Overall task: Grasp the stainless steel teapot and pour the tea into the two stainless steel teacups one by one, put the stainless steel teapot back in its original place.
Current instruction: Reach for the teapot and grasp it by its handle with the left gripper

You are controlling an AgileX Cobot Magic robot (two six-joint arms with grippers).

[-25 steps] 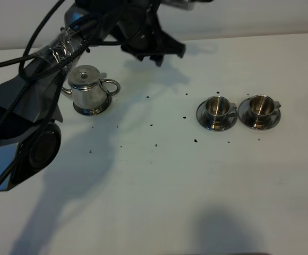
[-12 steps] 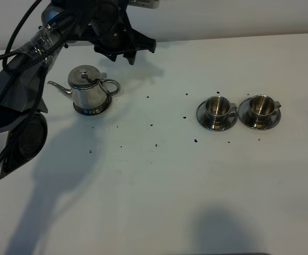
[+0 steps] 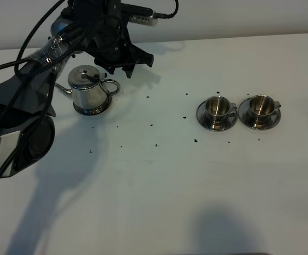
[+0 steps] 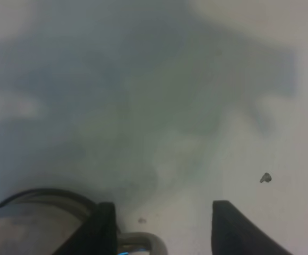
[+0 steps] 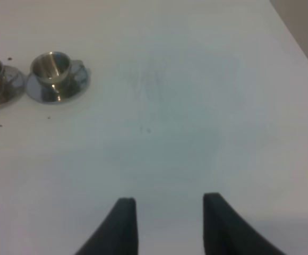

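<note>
Teapot stands upright on its own round saucer at the left of the white table. Its lid is on, its thin spout points left and its loop handle points right. We see the left gripper hanging just above and behind that handle. In the left wrist view its dark fingers stand apart. The top of the handle shows low between them, close beside one finger, and we cannot tell whether it touches. Nothing is clamped.

Further right, small dark specks lie scattered over the middle of the table. Beyond them, well apart from the teapot, the first cup sits on its small plate. The second cup stands just beside it, set the same way. Both cup handles point right.

We find the right gripper only in its own wrist view. Its fingers are spread apart over bare table, holding nothing, with the cups well away from them.
</note>
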